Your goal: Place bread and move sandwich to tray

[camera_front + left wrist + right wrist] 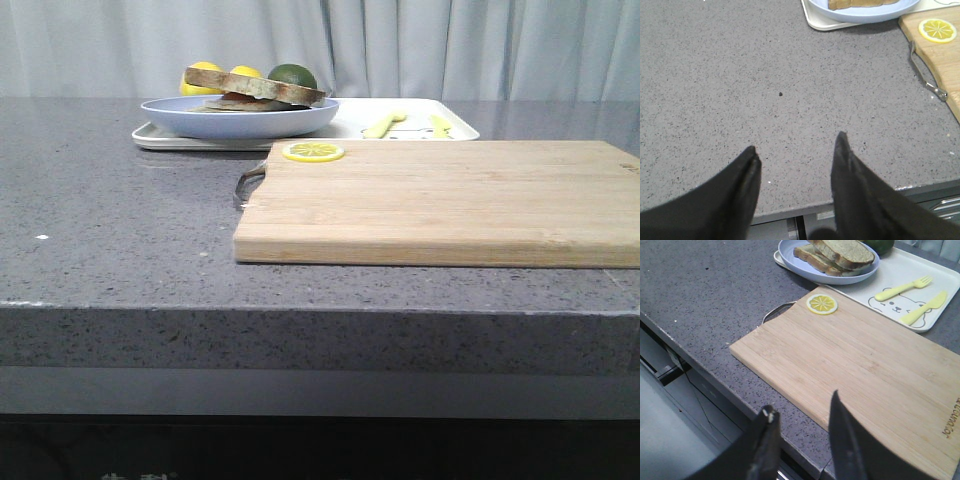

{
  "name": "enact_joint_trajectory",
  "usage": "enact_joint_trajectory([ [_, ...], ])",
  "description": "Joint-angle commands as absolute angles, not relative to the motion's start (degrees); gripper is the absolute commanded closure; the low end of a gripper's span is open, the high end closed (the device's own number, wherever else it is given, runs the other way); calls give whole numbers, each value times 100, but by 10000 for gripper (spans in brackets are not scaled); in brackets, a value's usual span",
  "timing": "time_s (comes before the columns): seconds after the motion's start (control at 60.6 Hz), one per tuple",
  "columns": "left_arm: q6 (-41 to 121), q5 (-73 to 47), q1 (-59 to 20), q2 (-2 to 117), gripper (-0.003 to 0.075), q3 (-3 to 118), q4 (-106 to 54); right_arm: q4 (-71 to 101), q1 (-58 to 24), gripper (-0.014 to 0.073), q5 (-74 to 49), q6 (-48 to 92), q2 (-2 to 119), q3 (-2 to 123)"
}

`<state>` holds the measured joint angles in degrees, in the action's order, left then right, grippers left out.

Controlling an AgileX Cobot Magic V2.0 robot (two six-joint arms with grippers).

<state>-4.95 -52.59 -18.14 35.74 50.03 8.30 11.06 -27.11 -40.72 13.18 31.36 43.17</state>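
I see the sandwich (pixel 837 255) on its plate (pixel 240 117), resting on the tray (pixel 920 295) at the worktop's (pixel 120 230) far side. The egg is mostly hidden under the bread (pixel 255 85). Left pincer (pixel 796 147) and right pincer (pixel 801 415) both hang spread, holding nothing; neither appears in my front view.

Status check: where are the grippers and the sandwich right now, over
Left gripper and right gripper open, empty. Sandwich on its plate, plate on the tray. Nothing in the way.
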Motion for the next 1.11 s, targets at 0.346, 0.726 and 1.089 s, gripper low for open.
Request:
enact_joint_trajectory([
  [0.346, -565, -4754, -1869, 3580, 738, 5147, 784, 1099, -2706, 662, -3672, 1327, 3140, 4476],
  [0.726, -565, -4742, -1869, 3580, 738, 5147, 784, 1099, -2706, 662, -3672, 1327, 3140, 4476],
  [1.089, -565, -2748, -1090, 2425, 738, 3530, 619, 1099, -2706, 662, -3663, 1327, 3140, 4476],
])
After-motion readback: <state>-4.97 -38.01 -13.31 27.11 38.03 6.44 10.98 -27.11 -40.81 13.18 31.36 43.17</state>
